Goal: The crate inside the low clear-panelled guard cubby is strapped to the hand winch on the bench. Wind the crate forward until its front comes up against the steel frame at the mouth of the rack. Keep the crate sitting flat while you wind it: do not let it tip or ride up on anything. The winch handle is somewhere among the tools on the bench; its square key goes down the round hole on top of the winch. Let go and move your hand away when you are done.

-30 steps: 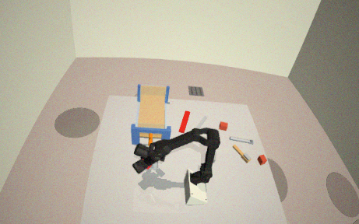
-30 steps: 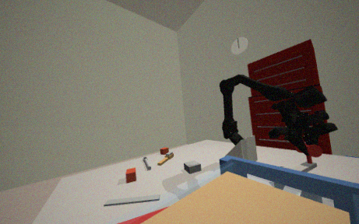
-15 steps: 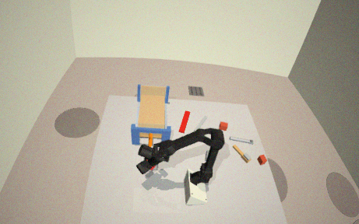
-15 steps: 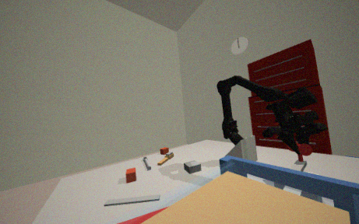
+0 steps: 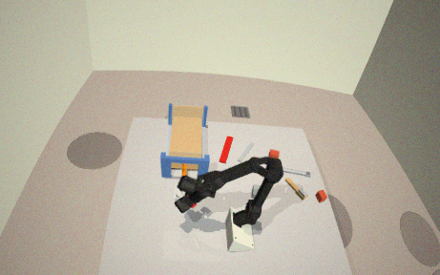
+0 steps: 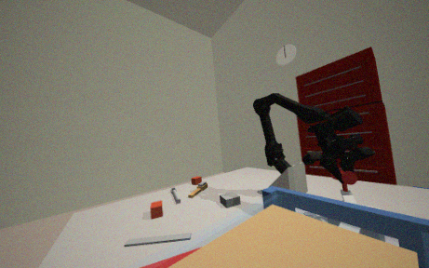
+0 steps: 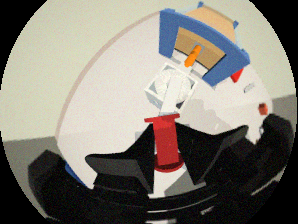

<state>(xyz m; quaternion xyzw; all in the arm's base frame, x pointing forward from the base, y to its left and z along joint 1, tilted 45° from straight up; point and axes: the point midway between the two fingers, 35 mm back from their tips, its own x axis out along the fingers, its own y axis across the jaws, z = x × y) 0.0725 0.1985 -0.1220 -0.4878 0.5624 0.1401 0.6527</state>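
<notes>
My gripper [image 5: 185, 202] [image 6: 343, 171] [image 7: 161, 124] is shut on the red winch handle [image 5: 194, 205] [image 6: 348, 178] [image 7: 166, 137]. It holds the handle upright over the pale winch [image 5: 179, 193] [image 6: 348, 197] [image 7: 172, 88]. The handle's lower end reaches the winch top; I cannot tell if the key sits in the hole. An orange strap [image 5: 184, 169] [image 7: 193, 55] runs from the winch into the blue steel frame [image 5: 166, 164] [image 6: 348, 211] [image 7: 168, 31] at the cubby mouth. The tan crate [image 5: 185, 136] [image 6: 292, 237] [image 7: 204, 44] lies behind the frame.
A red bar [image 5: 226, 149], a grey bar [image 5: 245, 152] [image 6: 157, 239], two red cubes [image 5: 274, 153] [image 5: 321, 195] [image 6: 156, 208] [image 6: 196, 180], a wrench [image 5: 296, 172] [image 6: 175, 194], a yellow-handled tool [image 5: 296, 188] [image 6: 198, 190] and a grey block [image 6: 230, 199] lie right of the cubby. The arm's white base [image 5: 240, 234] stands in front.
</notes>
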